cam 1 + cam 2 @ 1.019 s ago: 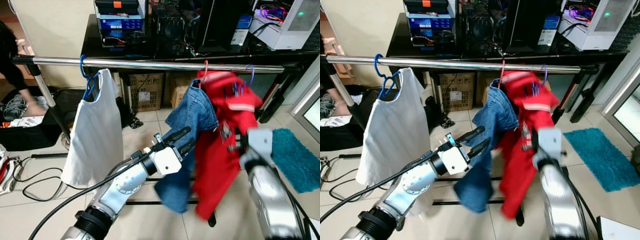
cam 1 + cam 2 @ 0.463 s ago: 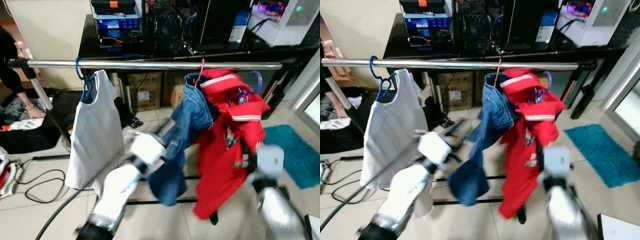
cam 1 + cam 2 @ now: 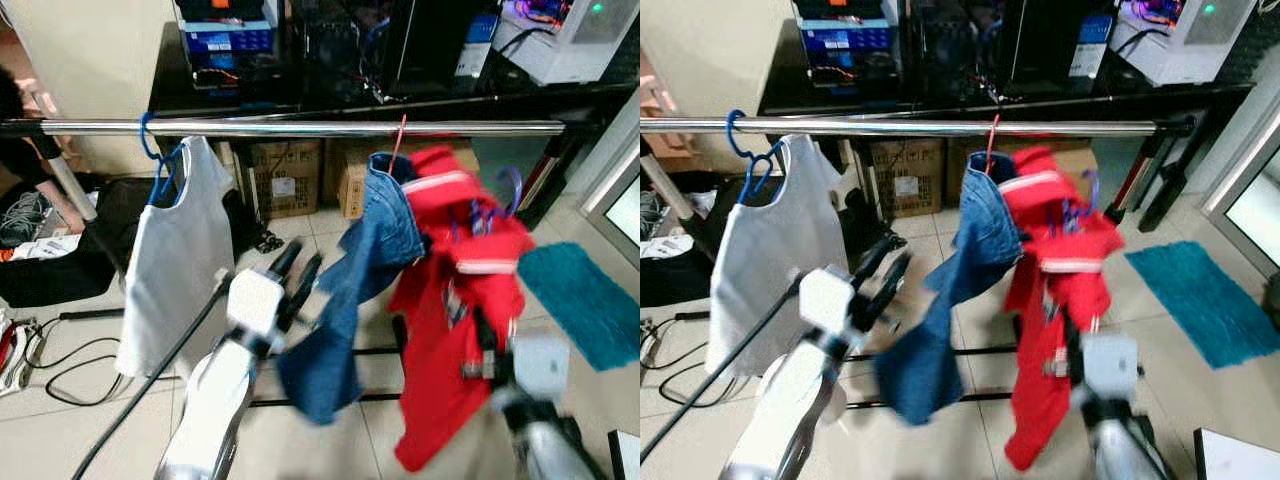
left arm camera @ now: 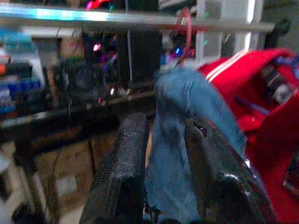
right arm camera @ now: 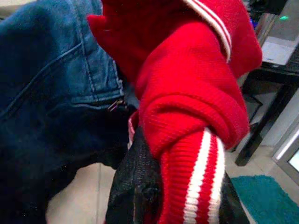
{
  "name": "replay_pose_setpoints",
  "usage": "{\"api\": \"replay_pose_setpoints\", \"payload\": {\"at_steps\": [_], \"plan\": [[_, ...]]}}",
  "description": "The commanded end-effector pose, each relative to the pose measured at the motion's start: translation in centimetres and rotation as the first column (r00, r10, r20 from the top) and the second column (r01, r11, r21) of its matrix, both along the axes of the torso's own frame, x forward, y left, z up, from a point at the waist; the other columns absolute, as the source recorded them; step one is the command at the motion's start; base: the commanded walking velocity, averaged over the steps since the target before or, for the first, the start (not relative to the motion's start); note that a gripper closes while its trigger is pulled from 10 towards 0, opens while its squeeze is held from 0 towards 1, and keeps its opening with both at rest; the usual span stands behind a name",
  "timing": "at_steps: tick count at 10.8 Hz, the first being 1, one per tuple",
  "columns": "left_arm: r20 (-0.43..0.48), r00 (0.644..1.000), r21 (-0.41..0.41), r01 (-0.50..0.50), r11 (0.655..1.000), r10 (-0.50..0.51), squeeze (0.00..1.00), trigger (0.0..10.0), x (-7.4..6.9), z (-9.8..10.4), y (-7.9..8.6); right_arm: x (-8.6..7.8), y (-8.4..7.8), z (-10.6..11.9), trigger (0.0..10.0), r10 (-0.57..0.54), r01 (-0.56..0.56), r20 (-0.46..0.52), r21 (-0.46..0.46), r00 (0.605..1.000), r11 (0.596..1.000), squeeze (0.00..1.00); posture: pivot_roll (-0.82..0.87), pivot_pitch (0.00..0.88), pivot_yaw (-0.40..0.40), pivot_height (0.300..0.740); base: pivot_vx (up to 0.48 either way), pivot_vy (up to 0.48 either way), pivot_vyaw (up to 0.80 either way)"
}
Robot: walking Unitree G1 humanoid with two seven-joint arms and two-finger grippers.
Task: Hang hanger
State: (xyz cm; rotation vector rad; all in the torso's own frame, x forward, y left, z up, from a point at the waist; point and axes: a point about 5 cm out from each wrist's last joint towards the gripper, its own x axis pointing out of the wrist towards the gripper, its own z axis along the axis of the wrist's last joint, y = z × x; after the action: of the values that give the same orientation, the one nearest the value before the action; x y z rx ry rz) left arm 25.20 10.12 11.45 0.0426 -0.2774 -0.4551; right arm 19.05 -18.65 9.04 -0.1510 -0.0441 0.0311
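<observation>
A silver rail (image 3: 300,127) crosses the view. A white vest (image 3: 170,260) hangs from it on a blue hanger (image 3: 152,150) at the left. Blue denim (image 3: 365,260) hangs on a red hanger (image 3: 400,135) at the middle. Beside the denim is a red jacket (image 3: 450,300) on a purple hanger (image 3: 512,185) whose hook sits below the rail. My left gripper (image 3: 298,265) is open, pointing up just left of the denim, holding nothing. My right gripper (image 3: 495,330) is low against the jacket, and its fingers (image 5: 135,186) are shut on the striped red sleeve (image 5: 196,177).
Behind the rail stands a black desk (image 3: 200,95) loaded with computers, with cardboard boxes (image 3: 285,180) under it. A teal mat (image 3: 580,300) lies on the tiles at right. Cables (image 3: 60,360) and a person (image 3: 20,150) are at the left. The rack's base bar (image 3: 370,400) runs below the clothes.
My left arm swung back from the denim and its fingers now point upward. My right gripper moved toward me with the red jacket. The purple hook sits further below the rail.
</observation>
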Motion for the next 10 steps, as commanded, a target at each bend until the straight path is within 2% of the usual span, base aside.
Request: {"api": "replay_pose_setpoints", "payload": {"at_steps": [1, 3, 10], "plan": [[-0.003, 1.0, 0.002, -0.001, 1.0, 0.001, 0.0, 10.0, -0.1, 0.1, 0.0, 0.1, 0.3, 1.8, 10.0, 0.026, -0.025, 0.102, -0.011, 0.994, 1.0, 0.0, 0.04, 0.092, -0.014, 0.74, 0.0, 0.0, 0.0], [-0.019, 1.0, 0.024, 0.014, 1.0, -0.013, 0.0, 10.0, -0.5, -0.2, -0.2, 0.1, 0.4, 1.7, 10.0, 0.042, -0.04, 0.092, -0.022, 0.995, 0.999, 0.0, 0.05, 0.098, -0.021, 0.74, 0.0, 0.0, -0.31], [-0.04, 0.999, 0.038, 0.004, 0.999, -0.002, 0.0, 10.0, -0.9, -0.3, -0.4, 1.2, 0.9, 1.9, 10.0, 0.072, -0.071, 0.089, -0.018, 0.993, 0.997, 0.0, 0.07, 0.1, -0.039, 0.74, 0.0, 0.0, -0.78]]}}
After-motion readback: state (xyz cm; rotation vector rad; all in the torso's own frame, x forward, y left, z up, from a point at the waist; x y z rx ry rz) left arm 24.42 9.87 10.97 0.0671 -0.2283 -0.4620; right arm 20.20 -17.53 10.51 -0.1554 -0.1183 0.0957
